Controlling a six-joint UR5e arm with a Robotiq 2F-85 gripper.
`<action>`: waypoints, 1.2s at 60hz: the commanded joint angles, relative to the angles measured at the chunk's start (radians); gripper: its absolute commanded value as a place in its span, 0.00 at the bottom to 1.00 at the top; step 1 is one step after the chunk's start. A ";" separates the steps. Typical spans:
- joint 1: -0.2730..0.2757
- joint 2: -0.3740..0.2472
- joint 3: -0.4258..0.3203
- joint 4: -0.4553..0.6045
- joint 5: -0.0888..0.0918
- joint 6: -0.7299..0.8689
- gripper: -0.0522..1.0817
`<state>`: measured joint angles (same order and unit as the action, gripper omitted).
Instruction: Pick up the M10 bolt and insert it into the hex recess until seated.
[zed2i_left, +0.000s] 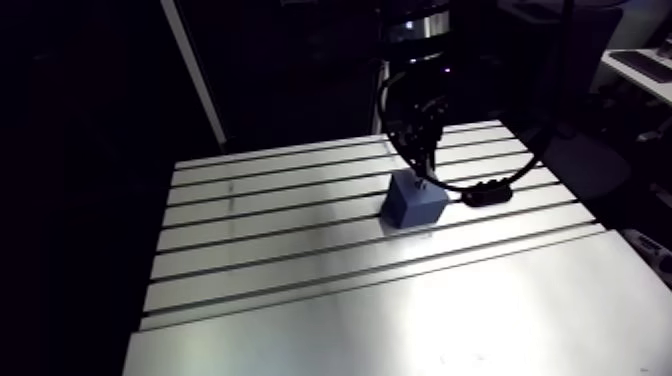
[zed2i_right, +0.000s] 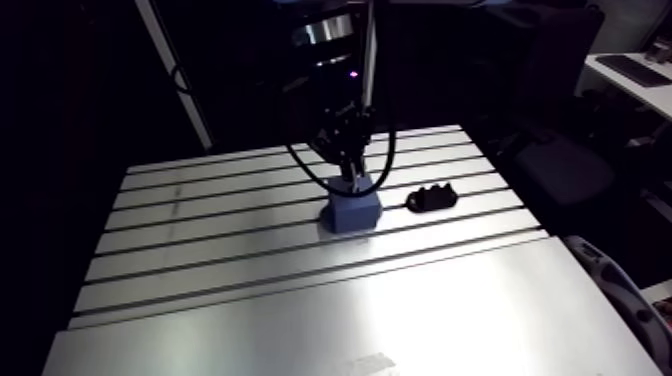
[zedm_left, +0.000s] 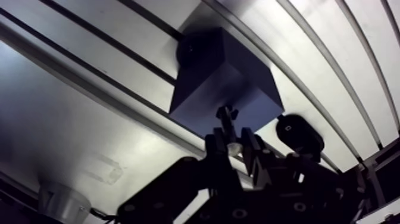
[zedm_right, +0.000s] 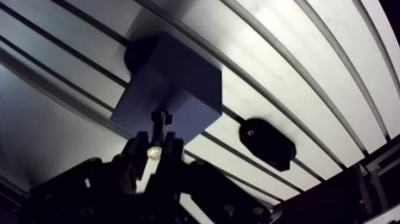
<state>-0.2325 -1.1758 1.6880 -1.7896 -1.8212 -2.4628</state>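
Gripper (zedm_left: 231, 143) fingers clamp the bolt (zedm_left: 227, 117), tip pointing down at the blue block (zedm_left: 221, 77), a black part (zedm_left: 299, 134) just beside it.

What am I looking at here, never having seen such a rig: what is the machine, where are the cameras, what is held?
This is one robot arm working over a slotted aluminium table. Two pictures come from a camera high on the arm, looking down at the table. The other two come from a camera on the wrist, looking past the two-finger gripper. Each pair shows one scene from slightly different spots. On the table stands a blue cube-shaped block, with a small black oblong part lying beside it, not touching. The gripper is shut on a thin dark bolt, held right over the block's top. Whether it has entered the recess cannot be seen.
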 joint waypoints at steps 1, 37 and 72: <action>-0.001 -0.001 -0.007 0.001 0.002 -0.003 0.98; -0.001 -0.007 -0.012 0.000 0.003 -0.029 0.99; 0.001 -0.054 0.011 0.003 0.000 -0.028 0.99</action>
<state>-0.2319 -1.2172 1.6927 -1.7879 -1.8211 -2.4894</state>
